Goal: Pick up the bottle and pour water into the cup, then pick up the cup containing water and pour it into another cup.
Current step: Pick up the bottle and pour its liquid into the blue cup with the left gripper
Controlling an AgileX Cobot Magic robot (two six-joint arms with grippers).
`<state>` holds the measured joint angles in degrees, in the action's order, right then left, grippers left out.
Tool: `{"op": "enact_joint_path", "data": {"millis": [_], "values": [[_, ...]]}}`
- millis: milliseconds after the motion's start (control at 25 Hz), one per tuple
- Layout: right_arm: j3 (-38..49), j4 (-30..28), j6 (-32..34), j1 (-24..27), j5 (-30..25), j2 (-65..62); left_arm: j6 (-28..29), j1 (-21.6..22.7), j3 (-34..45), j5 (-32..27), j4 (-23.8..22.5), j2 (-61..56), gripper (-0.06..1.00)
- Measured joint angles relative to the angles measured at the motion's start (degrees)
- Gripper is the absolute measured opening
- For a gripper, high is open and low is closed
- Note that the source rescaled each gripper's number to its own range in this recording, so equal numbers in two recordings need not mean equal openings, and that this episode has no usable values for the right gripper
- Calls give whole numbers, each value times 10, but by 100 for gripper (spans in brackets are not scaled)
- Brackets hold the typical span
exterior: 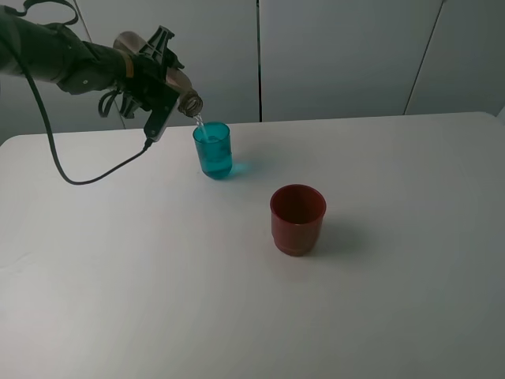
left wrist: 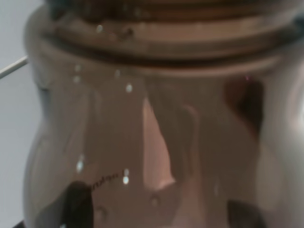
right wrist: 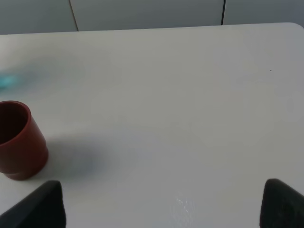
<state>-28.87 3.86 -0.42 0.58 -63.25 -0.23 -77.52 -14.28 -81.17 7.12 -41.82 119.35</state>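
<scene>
Pouring from smoky clear bottle (exterior: 189, 102), smooth teal tumbler (exterior: 214, 150), stout red cup (exterior: 297, 219)

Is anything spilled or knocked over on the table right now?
Nothing stands out. The bottle is tilted on purpose, pouring into the teal cup. That cup and the red cup stand upright, and no puddle shows on the table.

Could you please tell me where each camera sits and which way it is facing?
Exterior high: mounted high, looks down across the table; shows the left gripper holding the bottle tilted over the teal cup.
Left wrist: against the bottle, which fills the frame; no arm clearly shows.
Right wrist: low, looks along the table; its fingers show, apart.
Shared: exterior and right wrist both show the red cup.
</scene>
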Motion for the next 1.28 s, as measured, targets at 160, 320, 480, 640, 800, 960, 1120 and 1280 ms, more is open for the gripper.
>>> {"op": "enact_joint_path", "data": {"millis": [160,320,480,640,800,960,1120,1280], "values": [[0,0,0,0,0,0,-7,1,0,7,0,0,1],[0,0,0,0,0,0,-18,1,0,13,1,0,1],[0,0,0,0,0,0,-26,1,0,22,2,0,1],[0,0,0,0,0,0,-34,1,0,28,2,0,1],[0,0,0,0,0,0,-43,1,0,39,4,3,1],[0,0,0,0,0,0,-69,1,0,50,6,4,1],[0,0,0,0,0,0,-76,1,0,59,6,4,1],[0,0,0,0,0,0,-83,1,0,75,6,4,1]]}}
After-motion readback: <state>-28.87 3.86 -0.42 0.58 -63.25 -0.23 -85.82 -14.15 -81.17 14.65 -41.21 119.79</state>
